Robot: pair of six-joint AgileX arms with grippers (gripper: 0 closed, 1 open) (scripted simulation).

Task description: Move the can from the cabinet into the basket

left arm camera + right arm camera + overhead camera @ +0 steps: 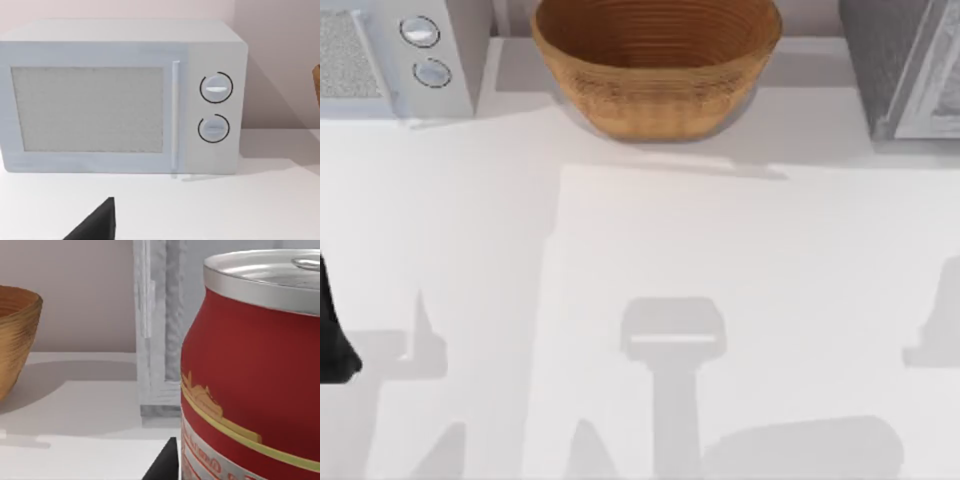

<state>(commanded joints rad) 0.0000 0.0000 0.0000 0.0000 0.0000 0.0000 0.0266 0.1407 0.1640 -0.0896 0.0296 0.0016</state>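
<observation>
The red can with its silver top looms close in the right wrist view. My right gripper is shut on it, and one dark finger lies against its side. Behind the can stands the pale framed door of the cabinet, which sits at the back right of the table. The wicker basket stands at the back centre, to the left of the cabinet, and its rim is some way from the can. My left arm is parked at the left edge, with its gripper facing the microwave.
A white microwave with two round knobs stands at the back left, beside the basket. The white table stretches from the basket toward the front, with only shadows on it.
</observation>
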